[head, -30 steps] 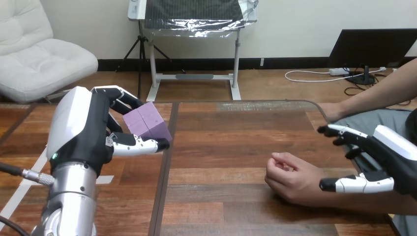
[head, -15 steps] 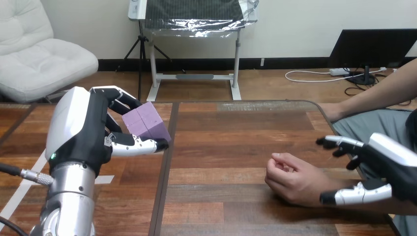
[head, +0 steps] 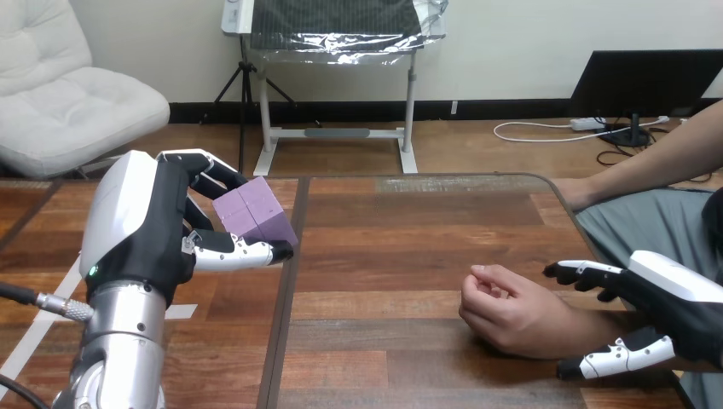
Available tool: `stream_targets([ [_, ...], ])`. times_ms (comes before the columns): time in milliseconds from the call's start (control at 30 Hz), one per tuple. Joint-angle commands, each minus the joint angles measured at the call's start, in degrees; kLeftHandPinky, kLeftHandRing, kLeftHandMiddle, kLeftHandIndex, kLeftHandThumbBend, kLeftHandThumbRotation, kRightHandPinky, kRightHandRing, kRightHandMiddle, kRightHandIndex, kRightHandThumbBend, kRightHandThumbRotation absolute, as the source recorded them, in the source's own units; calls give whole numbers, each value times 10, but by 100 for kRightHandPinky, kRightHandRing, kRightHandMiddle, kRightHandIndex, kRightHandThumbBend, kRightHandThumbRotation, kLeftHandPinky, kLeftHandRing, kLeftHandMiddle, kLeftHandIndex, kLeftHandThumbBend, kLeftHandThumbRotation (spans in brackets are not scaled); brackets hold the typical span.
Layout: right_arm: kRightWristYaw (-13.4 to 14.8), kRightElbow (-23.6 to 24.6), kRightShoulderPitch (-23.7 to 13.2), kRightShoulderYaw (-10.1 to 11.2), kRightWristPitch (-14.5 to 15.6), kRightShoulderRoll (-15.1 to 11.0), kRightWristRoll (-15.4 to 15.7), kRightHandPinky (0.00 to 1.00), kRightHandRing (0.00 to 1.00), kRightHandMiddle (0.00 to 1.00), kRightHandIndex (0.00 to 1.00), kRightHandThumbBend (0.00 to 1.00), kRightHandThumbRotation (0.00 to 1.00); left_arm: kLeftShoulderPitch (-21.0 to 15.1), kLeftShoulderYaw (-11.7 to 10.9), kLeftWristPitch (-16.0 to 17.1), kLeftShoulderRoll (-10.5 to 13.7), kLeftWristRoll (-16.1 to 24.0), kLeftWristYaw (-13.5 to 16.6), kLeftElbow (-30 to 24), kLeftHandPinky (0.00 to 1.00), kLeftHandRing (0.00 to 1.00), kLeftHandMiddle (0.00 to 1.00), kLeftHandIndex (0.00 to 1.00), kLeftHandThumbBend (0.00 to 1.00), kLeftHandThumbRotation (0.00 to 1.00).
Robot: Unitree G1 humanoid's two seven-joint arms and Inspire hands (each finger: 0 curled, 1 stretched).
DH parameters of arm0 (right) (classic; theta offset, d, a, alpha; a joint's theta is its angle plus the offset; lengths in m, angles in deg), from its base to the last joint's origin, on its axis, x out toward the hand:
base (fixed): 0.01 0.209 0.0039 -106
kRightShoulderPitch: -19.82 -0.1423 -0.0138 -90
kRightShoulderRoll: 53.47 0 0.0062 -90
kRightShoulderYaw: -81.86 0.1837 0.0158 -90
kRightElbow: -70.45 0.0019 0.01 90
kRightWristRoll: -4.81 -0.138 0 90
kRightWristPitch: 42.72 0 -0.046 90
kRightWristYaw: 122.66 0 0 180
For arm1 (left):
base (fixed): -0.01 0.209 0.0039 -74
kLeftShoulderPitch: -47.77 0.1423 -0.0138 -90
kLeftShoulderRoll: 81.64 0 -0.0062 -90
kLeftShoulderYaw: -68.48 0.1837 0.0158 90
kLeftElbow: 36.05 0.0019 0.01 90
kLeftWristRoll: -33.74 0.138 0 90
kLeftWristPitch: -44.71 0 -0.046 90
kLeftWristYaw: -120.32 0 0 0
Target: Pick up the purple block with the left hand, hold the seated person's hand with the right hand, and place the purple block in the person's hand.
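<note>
From the head view I see my left hand raised over the left part of the wooden table, clamped on the purple block. Its fingers curl over the block's top and far side, and its thumb presses in from underneath. The block sits tilted in that grip, clear of the tabletop, with one corner pointing down toward the seam between the boards. Over on the right, the person's hand rests on the table as a loose fist, knuckles toward me. Their forearm runs off toward the lower right corner. My right hand comes in at that forearm near the wrist. Its fingers reach out nearly straight on the far side of the arm, and its thumb lies along the near side. The hand is spread rather than closed, nothing is wrapped round the wrist, and I cannot tell whether it touches the arm. The block and the person's fist are well apart.
</note>
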Motion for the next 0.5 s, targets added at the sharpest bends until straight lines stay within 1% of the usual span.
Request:
stream_targets([
  [0,8,-7,-47,-11,-4,-25,15,87,88,89,90,100,45,-22,-7,10,-5,-1,4,-14,18,25,34,44,72,0],
  [167,6,-12,-49,-15,1,-23,22,88,89,89,90,100,45,-21,-8,11,-5,-3,4,-14,18,25,34,44,72,0],
  [367,12,-18,-52,-23,6,-24,41,87,89,89,89,100,42,-20,-10,14,-5,-7,6,-14,17,25,34,43,72,0],
  [467,7,-17,-53,-27,21,-25,50,88,89,89,89,100,39,-20,-10,12,-4,-7,6,-15,17,25,34,43,72,0],
])
